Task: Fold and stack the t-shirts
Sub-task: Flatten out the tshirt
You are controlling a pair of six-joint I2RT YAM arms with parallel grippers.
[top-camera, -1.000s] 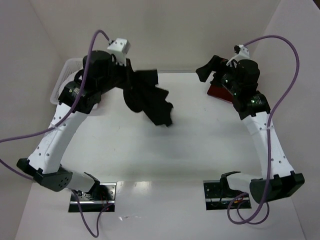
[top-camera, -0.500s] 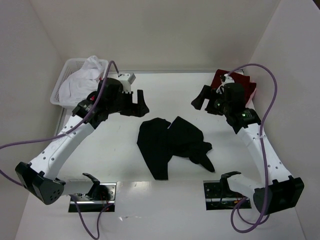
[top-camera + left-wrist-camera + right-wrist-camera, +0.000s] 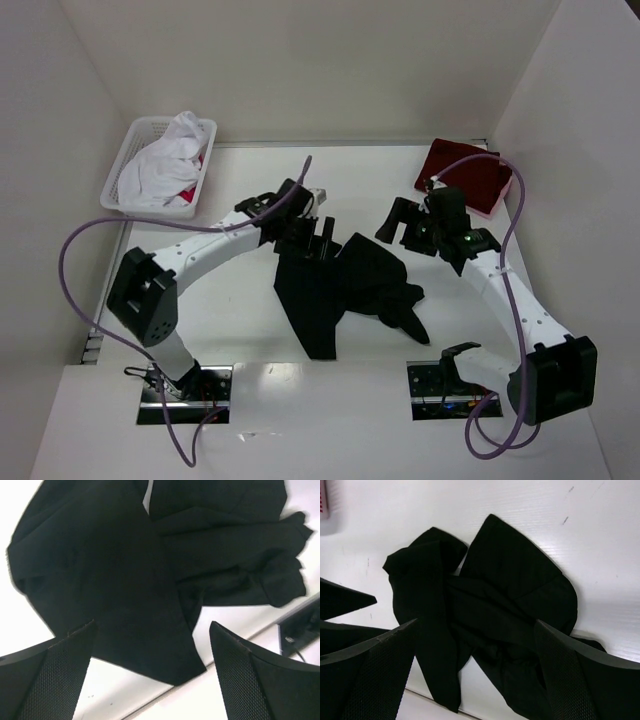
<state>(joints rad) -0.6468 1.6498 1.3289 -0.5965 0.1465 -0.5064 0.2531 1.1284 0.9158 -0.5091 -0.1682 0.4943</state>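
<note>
A black t-shirt [image 3: 340, 290] lies crumpled on the white table's middle; it also shows in the left wrist view [image 3: 125, 570] and in the right wrist view [image 3: 485, 625]. A dark red t-shirt [image 3: 466, 177] lies folded at the back right. White and red t-shirts [image 3: 165, 165] fill the basket at the back left. My left gripper [image 3: 314, 238] is open and empty, just above the black shirt's far edge. My right gripper [image 3: 400, 222] is open and empty, above the shirt's far right side.
A white lattice basket [image 3: 118, 170] stands at the back left corner. White walls close in the table on three sides. Two metal base plates [image 3: 185, 392] sit at the near edge.
The black t-shirt dropped from my left gripper onto the table. Both arms have since come down and in over it, and the dark red shirt is uncovered.
</note>
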